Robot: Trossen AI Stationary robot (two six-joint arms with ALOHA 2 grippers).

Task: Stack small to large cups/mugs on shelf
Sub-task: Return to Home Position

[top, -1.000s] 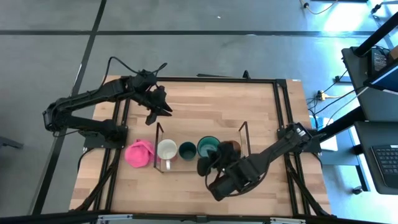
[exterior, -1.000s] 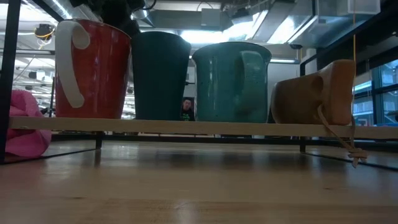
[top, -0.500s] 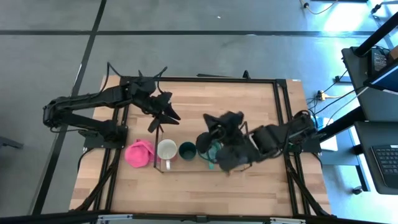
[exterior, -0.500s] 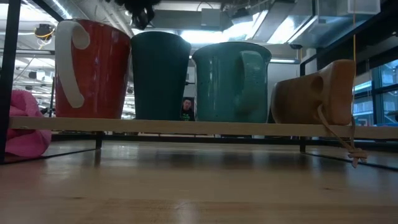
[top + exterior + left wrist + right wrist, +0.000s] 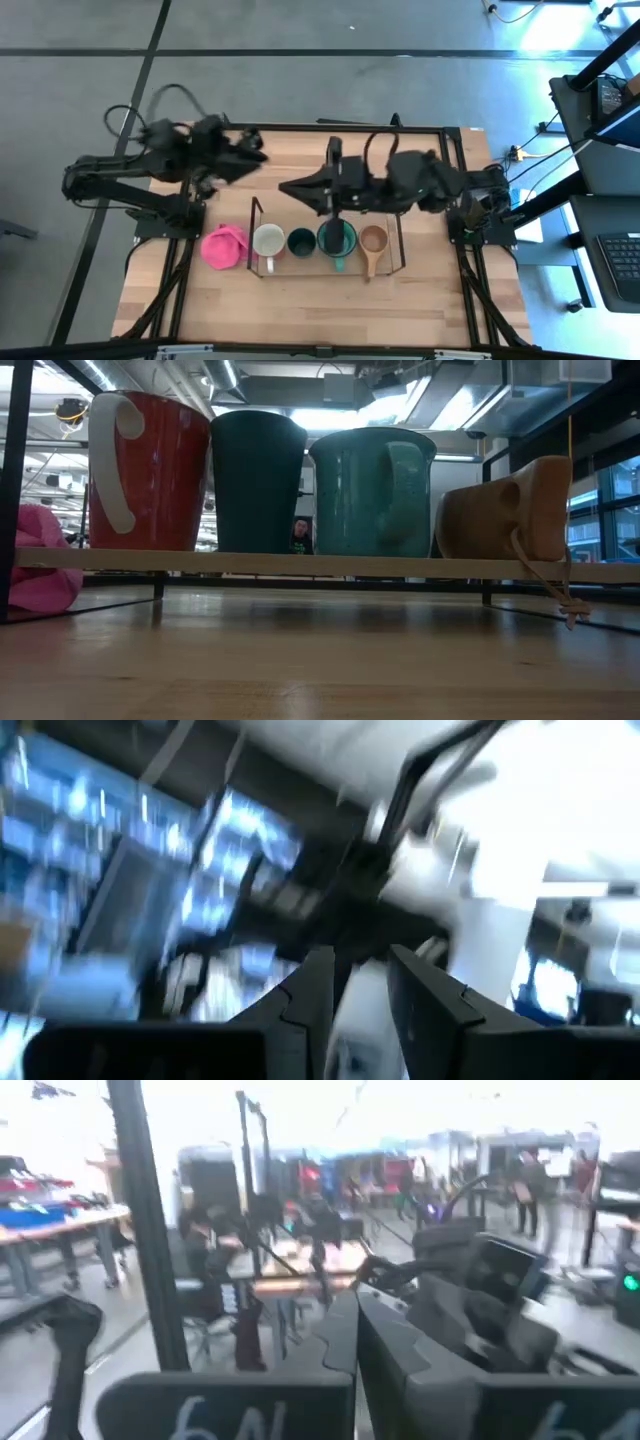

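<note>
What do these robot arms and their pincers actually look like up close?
The left arm and right arm are black jointed bars trailing thin black cables. The left gripper and right gripper each have two dark, flat, tapering fingers. Pale markings show below the right one's.

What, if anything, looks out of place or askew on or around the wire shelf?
The wooden cup stands at the shelf's right end with its long handle jutting past the front edge, its cord dangling below shelf level. The pink item lies outside the left end frame.
</note>
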